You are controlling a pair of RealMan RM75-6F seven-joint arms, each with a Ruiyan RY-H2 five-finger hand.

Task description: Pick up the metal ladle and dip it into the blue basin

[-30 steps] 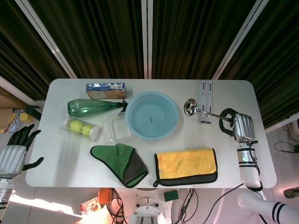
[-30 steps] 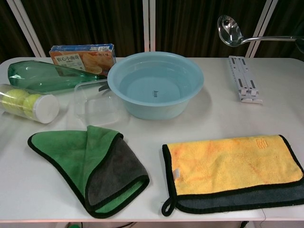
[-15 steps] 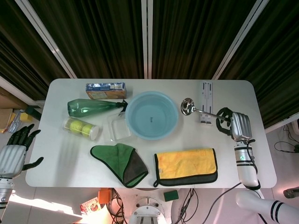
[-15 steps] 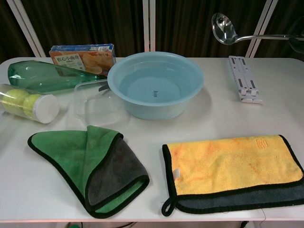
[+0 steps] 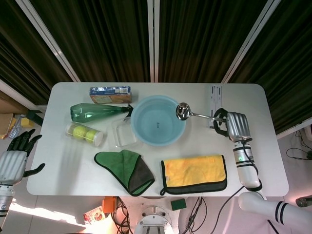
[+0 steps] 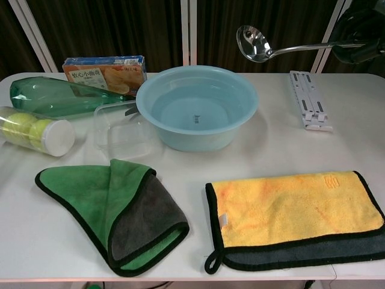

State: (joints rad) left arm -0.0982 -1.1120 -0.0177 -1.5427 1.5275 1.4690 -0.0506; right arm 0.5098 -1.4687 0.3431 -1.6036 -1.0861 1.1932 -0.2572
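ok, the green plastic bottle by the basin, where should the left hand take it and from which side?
Grip the green bottle around its wide body, coming down from above. It lies on its side with the neck pointing at the blue basin, and the box and ball tube flank it. Left hand is free.

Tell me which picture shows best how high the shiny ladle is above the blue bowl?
The chest view: from the side, the metal ladle hangs clearly above the blue basin's rim. The head view, from overhead, shows its scoop over the basin's right edge, but not height.

Right hand (image 5: 229,126) raised, fingers curled closed; left hand (image 5: 14,158) open beside the table
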